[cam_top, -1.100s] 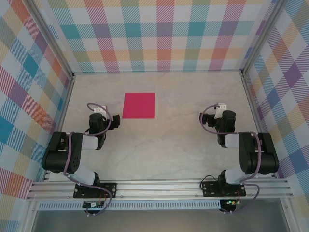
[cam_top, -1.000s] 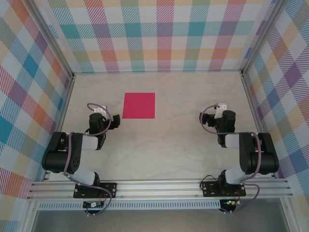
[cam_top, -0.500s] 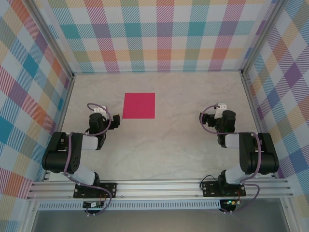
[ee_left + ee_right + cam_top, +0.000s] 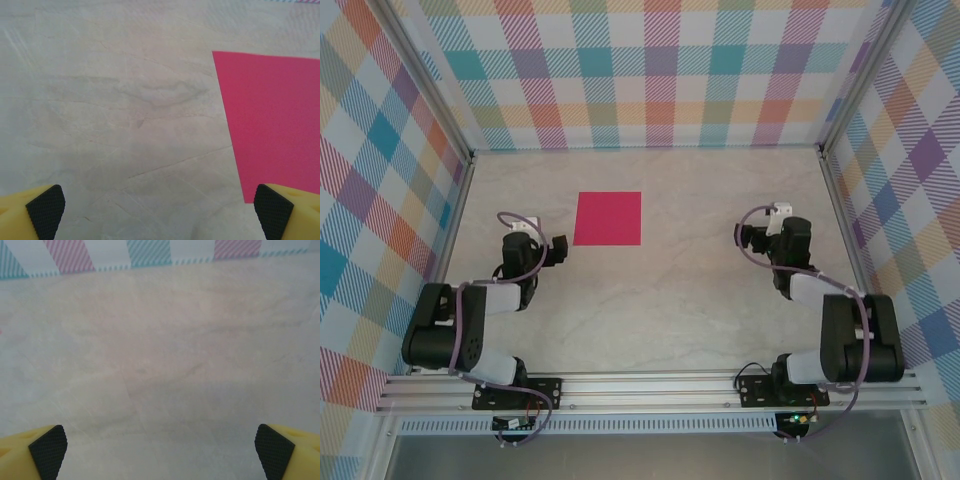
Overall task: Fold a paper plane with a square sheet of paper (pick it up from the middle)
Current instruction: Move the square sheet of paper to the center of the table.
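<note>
Square sheet of paper (image 4: 608, 218) lay flat and unfolded on the table (image 4: 690, 300), in the far half and left of centre, edges roughly square to the enclosure walls. No crease or lifted corner could be made out from above. Left gripper (image 4: 527, 234) sat near and to the left of the sheet, just beside its near-left corner and not over it. From the left wrist camera the left gripper (image 4: 160, 212) had its jaws spread wide, the two black fingertips (image 4: 46, 209) standing at opposite lower corners of the view with bare marbled table between them and nothing held. In that view the sheet (image 4: 272, 125) took up the right side, its near-left corner lying just beside the right-hand pad; contact between pad and paper could not be judged. Right gripper (image 4: 782, 228) was on the right side of the table, well apart from the sheet. Seen from the right wrist camera, the right gripper (image 4: 160, 450) likewise had its jaws fully apart, fingertips (image 4: 47, 450) at the lower corners, nothing between them but table surface, with the plaid wall (image 4: 150, 252) at the far edge. Both arms were folded low, their bases on the rail (image 4: 650, 392) at the near edge.
</note>
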Robot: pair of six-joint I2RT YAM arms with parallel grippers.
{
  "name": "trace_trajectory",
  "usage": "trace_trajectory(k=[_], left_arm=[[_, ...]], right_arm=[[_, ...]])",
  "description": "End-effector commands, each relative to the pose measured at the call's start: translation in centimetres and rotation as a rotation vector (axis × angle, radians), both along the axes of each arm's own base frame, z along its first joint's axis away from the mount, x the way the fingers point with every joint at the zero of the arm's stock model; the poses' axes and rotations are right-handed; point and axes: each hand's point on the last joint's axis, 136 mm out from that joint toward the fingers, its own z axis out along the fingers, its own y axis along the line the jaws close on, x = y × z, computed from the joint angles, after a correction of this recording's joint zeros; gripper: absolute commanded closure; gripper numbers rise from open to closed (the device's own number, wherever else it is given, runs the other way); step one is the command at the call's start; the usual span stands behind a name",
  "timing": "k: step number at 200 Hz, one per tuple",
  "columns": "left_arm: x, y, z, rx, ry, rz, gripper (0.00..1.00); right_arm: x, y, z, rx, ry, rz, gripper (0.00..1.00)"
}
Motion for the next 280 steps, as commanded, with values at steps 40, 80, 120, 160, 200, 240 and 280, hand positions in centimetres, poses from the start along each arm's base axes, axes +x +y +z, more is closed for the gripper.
trace_trajectory(k=[40,80,120,160,200,240,280], left_arm=[[-0.7,0.0,8.0,-0.205,-0.014,0.086,0.00],[-2.0,-0.8,9.2,-0.325,0.112,0.117,0.00],[-2.6,-0.7,9.1,-0.309,0.202,0.136,0.00],[-2.5,-0.4,8.3,-0.301,0.231,0.162,0.00],[-2.3,-0.7,7.5,-0.311,0.262,0.152,0.00],[-2.2,-0.6,7.4,-0.307,0.273,0.159,0.00],[-2.2,-0.4,7.4,-0.302,0.276,0.168,0.00]], right_arm=[[-1.0,0.9,1.0,0.218,0.391,-0.287,0.00],[-0.5,9.3,-2.1,0.116,0.539,-0.155,0.00],[0.6,19.4,-5.2,0.000,0.629,0.040,0.00],[3.0,25.6,-7.2,-0.128,0.655,0.105,0.00],[4.6,27.8,-9.4,-0.239,0.693,0.097,0.00],[3.8,27.6,-11.2,-0.380,0.763,0.110,0.00],[0.6,24.2,-12.0,-0.529,0.838,0.125,0.00]])
